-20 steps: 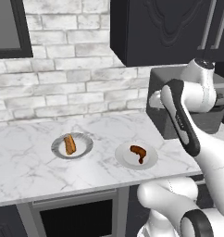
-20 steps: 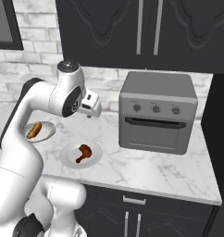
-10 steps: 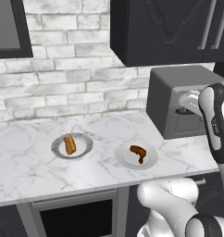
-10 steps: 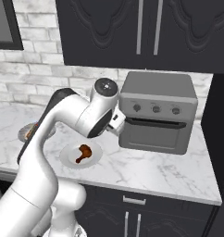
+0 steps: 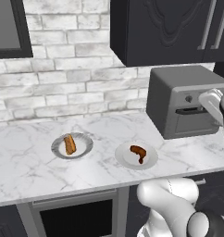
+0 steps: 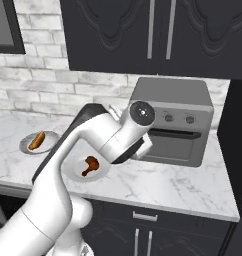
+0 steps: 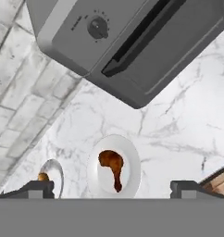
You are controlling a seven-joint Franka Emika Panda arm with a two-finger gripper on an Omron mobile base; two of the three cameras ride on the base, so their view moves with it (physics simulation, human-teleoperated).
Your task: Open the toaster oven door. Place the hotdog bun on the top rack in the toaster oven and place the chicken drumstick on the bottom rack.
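Toaster oven door [image 7: 178,51] shut, nothing done; hotdog bun [image 5: 70,144] and chicken drumstick [image 5: 138,152] unmoved on plates; tool [image 7: 111,187] released, empty.

Even, soft rendered light, bright white marble counter [image 5: 35,157], faint soft shadows beneath the plates and toaster oven [image 5: 178,99], dark matte cabinets, no glare, slightly coarse, soft-edged rendering.

The white arm [image 6: 88,150] bends up from its base and reaches forward at mid height, its hand [image 7: 111,190] empty with both dark fingertips [image 7: 37,187] spread wide apart.
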